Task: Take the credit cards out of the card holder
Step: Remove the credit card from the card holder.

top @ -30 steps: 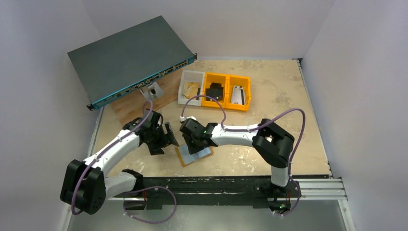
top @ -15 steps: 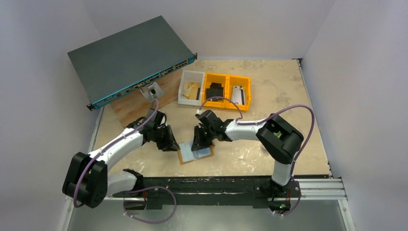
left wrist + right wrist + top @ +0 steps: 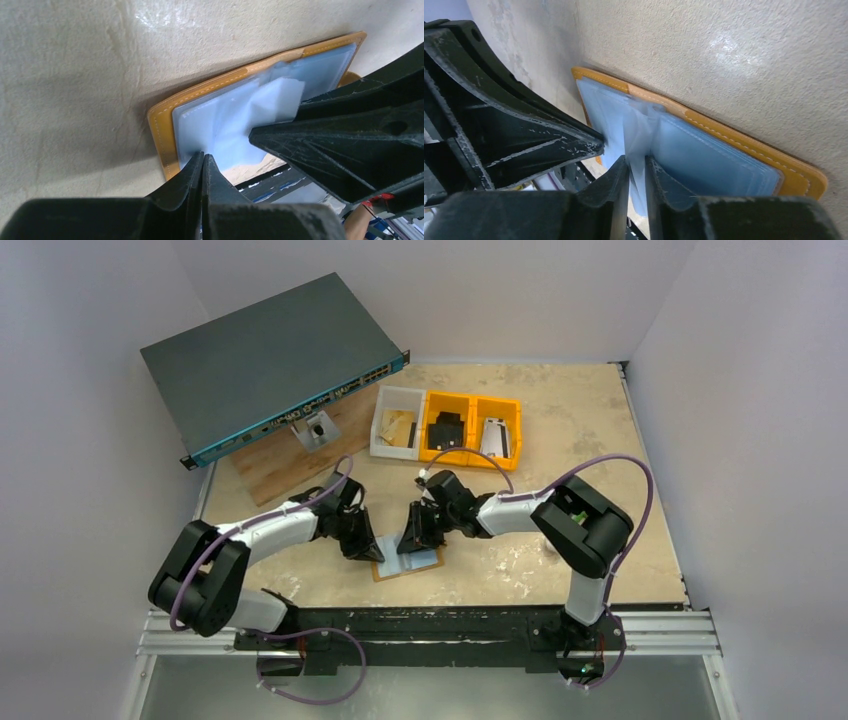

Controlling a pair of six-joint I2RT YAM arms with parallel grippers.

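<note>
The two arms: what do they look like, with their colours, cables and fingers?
Both the left arm and the right arm have white links between bulky black joints, and a thin purple cable loops along each. The left gripper and right gripper are black, with tapered, ribbed, scratched fingers.

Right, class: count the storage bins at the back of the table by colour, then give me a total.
Orange bins: 2
White bin: 1
Total: 3
</note>
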